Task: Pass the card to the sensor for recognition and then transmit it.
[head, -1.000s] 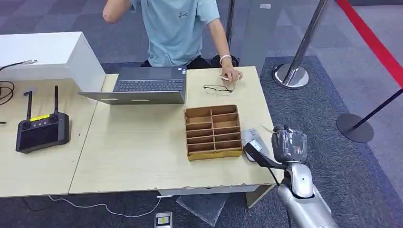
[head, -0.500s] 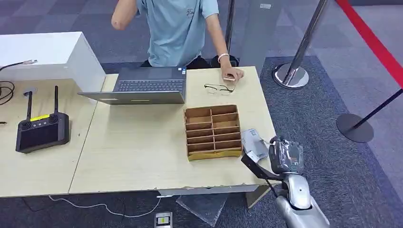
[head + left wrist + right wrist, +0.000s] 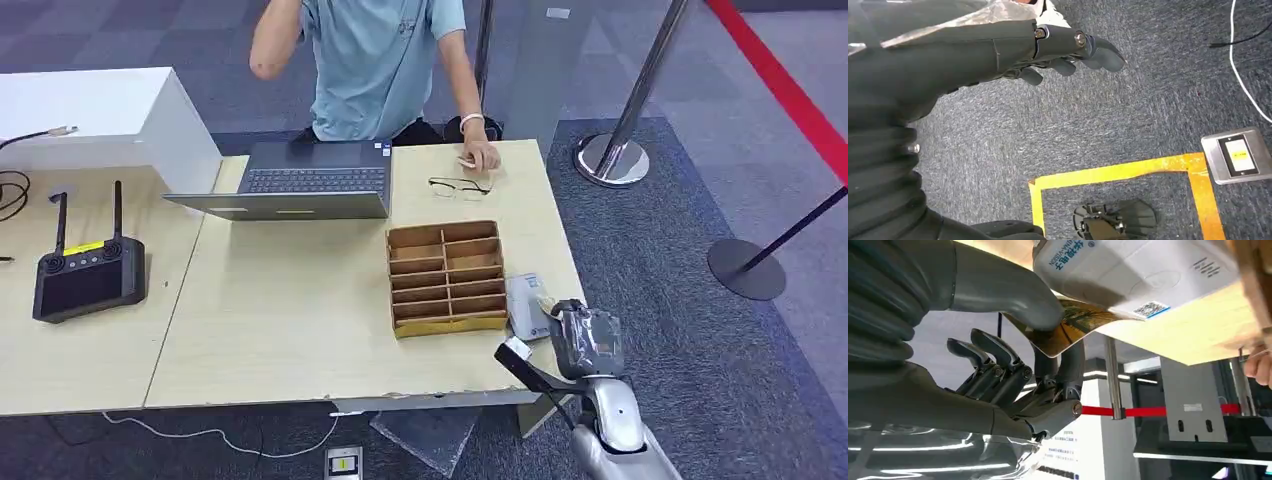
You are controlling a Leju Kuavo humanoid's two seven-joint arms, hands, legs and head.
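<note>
My right hand (image 3: pixel 585 340) hovers at the table's (image 3: pixel 290 320) front right corner, just beside the white card sensor (image 3: pixel 524 304). In the right wrist view the thumb and a finger of this hand (image 3: pixel 1013 375) pinch a yellow-brown patterned card (image 3: pixel 1073 326), and the card's edge lies right against the rim of the sensor (image 3: pixel 1138 270). A sliver of the card (image 3: pixel 546 299) shows beside the sensor in the head view. My left hand (image 3: pixel 1013 50) hangs over the grey carpet, fingers loosely extended, holding nothing.
A brown divider box (image 3: pixel 447 278) stands left of the sensor. Behind it lie glasses (image 3: pixel 460 186) with a person's hand (image 3: pixel 480 156) beside them, and a laptop (image 3: pixel 300 180). A black controller (image 3: pixel 88 275) sits far left. A stanchion base (image 3: pixel 612 160) stands beyond the table.
My right hand with the card has drawn back toward the table's front edge and slightly left. The person's hand shifted a little near the glasses.
</note>
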